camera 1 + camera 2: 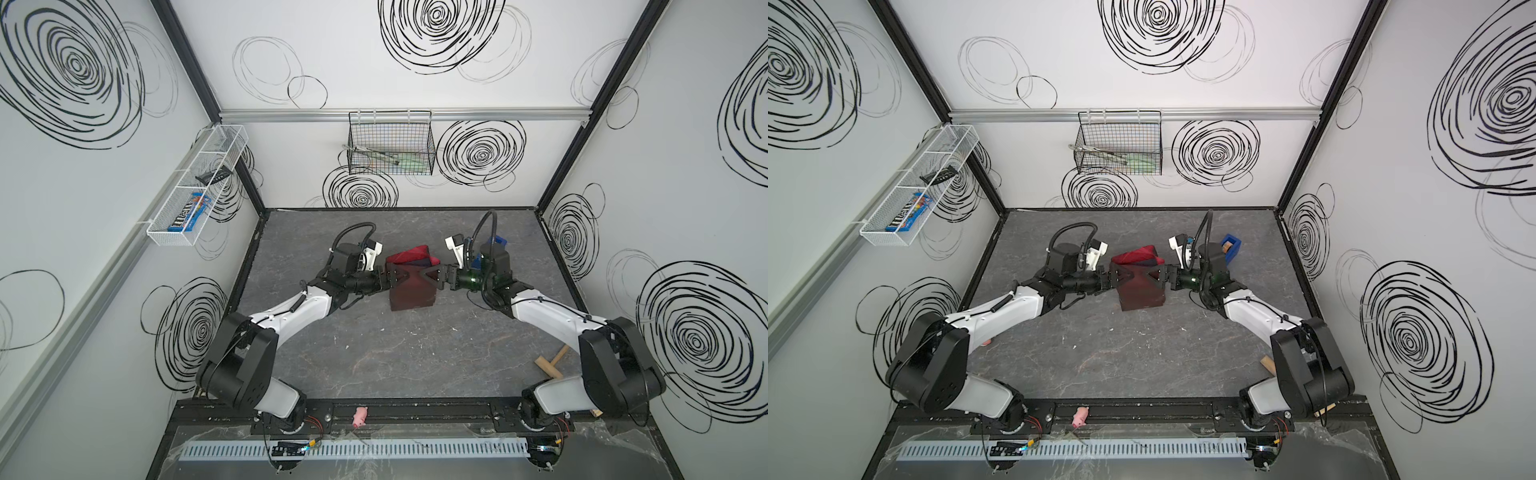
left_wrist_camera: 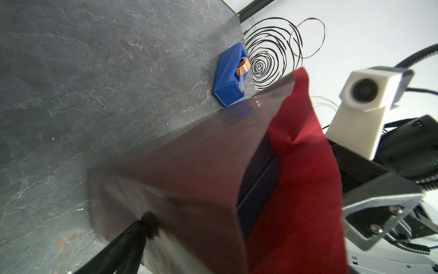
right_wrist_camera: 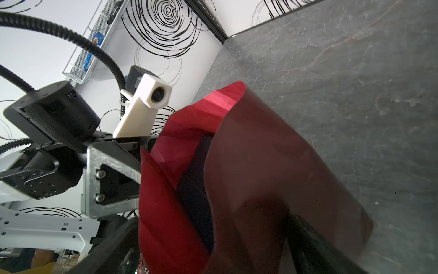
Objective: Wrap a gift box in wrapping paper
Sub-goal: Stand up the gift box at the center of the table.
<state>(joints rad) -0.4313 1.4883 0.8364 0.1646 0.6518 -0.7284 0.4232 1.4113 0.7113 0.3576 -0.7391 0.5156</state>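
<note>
Left claw (image 1: 397, 277) and right claw (image 1: 434, 277) are reaching in from opposite sides, both spread wide and straddling the wrapped bundle — whether they are pressing it cannot be told. Wrapping paper (image 1: 411, 296) is hanging down the near face to the grey surface (image 1: 415, 357). Behind that fold the gift box (image 3: 193, 189) is showing as a dark navy strip, a brighter red flap rising beyond it. Farther back on the right a blue tape dispenser (image 2: 227, 80) is sitting apart — and a wire basket (image 1: 390, 143) is hanging on the back wall.
</note>
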